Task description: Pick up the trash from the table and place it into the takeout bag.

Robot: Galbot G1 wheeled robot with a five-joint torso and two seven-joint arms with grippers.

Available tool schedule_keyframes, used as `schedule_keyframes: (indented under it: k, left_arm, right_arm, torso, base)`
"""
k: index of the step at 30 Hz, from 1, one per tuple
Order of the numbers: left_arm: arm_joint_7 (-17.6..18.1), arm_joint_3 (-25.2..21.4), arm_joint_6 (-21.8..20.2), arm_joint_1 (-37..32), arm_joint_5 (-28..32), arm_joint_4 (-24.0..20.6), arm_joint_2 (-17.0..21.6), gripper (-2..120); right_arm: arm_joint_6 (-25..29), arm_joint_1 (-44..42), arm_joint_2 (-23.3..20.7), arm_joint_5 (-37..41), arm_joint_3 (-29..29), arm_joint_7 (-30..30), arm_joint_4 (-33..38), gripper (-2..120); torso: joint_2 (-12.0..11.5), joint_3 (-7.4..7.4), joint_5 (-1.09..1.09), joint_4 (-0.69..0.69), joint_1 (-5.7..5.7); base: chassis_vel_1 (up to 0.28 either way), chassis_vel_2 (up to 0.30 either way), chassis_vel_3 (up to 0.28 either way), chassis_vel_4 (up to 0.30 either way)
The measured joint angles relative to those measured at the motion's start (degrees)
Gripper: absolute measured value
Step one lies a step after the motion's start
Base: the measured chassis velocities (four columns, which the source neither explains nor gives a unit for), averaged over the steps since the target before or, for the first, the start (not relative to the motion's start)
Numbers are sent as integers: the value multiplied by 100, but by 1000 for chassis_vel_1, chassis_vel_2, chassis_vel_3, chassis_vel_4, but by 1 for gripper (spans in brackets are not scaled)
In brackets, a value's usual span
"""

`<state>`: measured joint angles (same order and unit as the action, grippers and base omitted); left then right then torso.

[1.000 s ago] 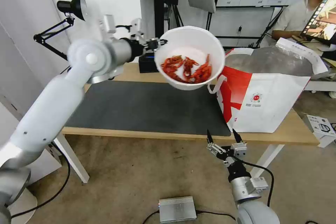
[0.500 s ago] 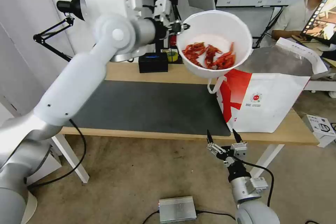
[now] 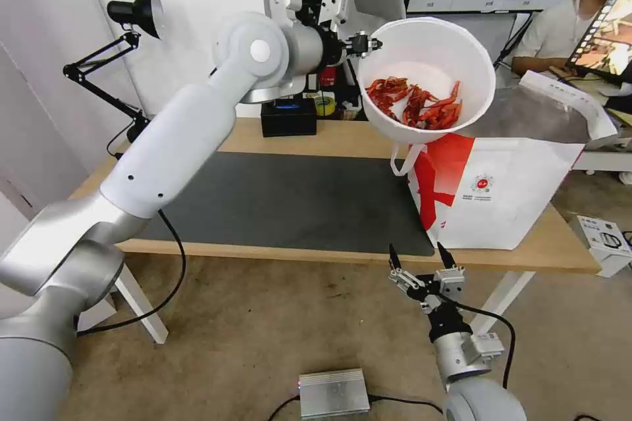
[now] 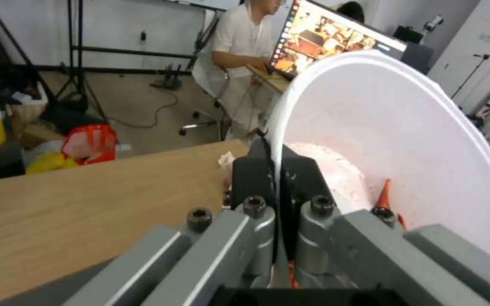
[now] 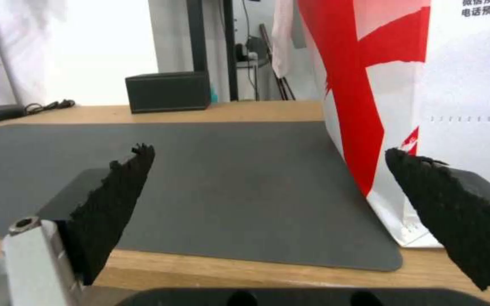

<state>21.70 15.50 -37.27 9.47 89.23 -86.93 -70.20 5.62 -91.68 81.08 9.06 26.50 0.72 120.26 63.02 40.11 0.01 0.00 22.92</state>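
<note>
My left gripper (image 3: 370, 45) is shut on the rim of the white round bowl (image 3: 428, 46), which holds red crayfish shells (image 3: 416, 102). The bowl hangs tilted in the air, over the left edge of the takeout bag (image 3: 500, 184). In the left wrist view the two pads (image 4: 302, 174) pinch the bowl (image 4: 404, 140) wall between them. The bag is white with red panels and a foil-lined open mouth, and it stands at the right end of the table (image 3: 329, 138). In front of the table's front edge my right gripper (image 3: 421, 255) hangs open, with nothing between its fingers (image 5: 117, 191).
A dark grey mat (image 3: 283, 200) covers the table's middle. A black box (image 3: 288, 117) and a tape roll (image 3: 322, 105) sit at the back edge. A desk lamp (image 3: 135, 12) stands at the left. A silver box (image 3: 332, 393) lies on the floor.
My left arm has carried the bowl up and to the right, from over the mat's back edge to the bag's left side. The right arm has stayed still.
</note>
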Motion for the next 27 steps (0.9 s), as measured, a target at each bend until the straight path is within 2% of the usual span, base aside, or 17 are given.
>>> schedule_keyframes:
  k: [7, 27]
  left_arm:
    - [67, 62, 23, 88, -66, 234, -337, 0]
    - [113, 102, 104, 249, -405, 852, -993, 0]
  right_arm:
    - [0, 0, 0, 0, 0, 0, 0, 100]
    - [0, 0, 0, 0, 0, 0, 0, 100]
  torso:
    - [0, 0, 0, 1, 0]
    - [0, 0, -1, 1, 0]
  base:
    - [0, 0, 0, 0]
    - [0, 0, 0, 0]
